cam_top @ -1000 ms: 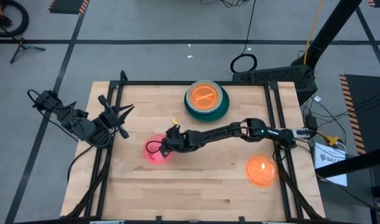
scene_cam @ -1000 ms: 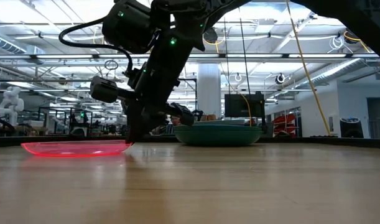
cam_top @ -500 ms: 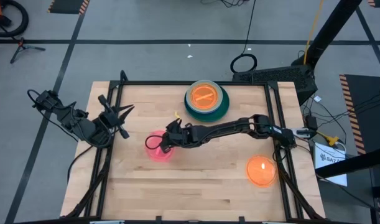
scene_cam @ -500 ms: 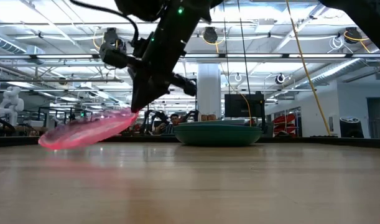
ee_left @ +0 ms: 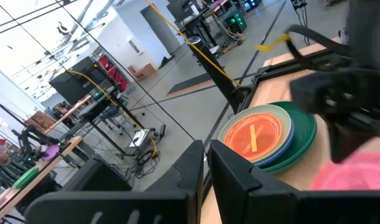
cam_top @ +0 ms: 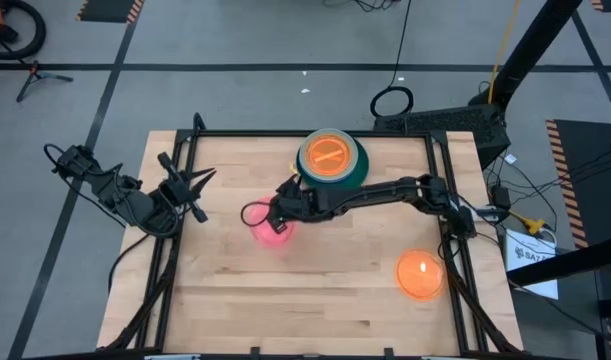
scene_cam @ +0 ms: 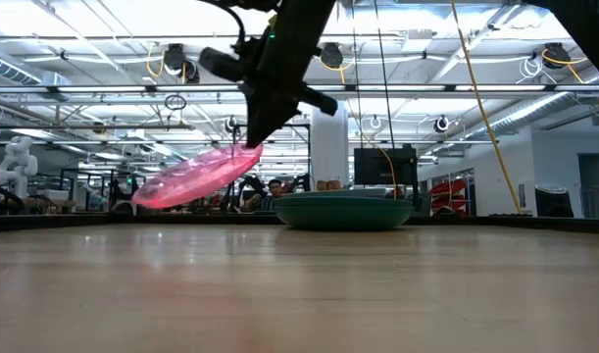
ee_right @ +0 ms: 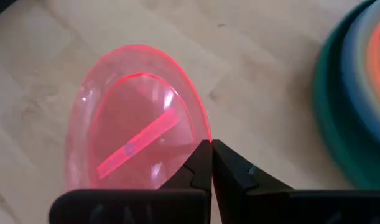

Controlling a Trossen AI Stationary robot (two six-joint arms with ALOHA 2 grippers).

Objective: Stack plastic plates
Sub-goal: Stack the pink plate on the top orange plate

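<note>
A translucent pink plate (ee_right: 134, 130) hangs tilted above the middle of the table (cam_top: 315, 300), with my right gripper (cam_top: 282, 219) shut on it. Behind it, at the far middle, a stack of plates (cam_top: 332, 160) rests on the table: a dark green one at the bottom, an orange one (ee_left: 255, 137) on top. Another orange plate (cam_top: 421, 275) lies flat near the right edge. My left gripper (cam_top: 190, 188) waits at the table's left edge, shut and holding nothing. My right gripper pinches the pink plate's rim (ee_right: 205, 134) between its two fingertips (ee_right: 201, 158), on the side toward the stack. The fingers slant down from above and from the table's right. The plate is lifted clear and tilted, its held edge (scene_cam: 248, 150) high and its opposite edge (scene_cam: 142, 196) hanging low.
Black frame rails (cam_top: 185, 230) run along the table's left and right edges. Bare wood lies in front of the pink plate and across the near half of the table.
My right gripper has risen and drawn toward the stack, staying shut on the pink plate's rim. The plate, flat on the table a second ago, first tipped up by its held edge and now hangs clear of the wood, tilted.
</note>
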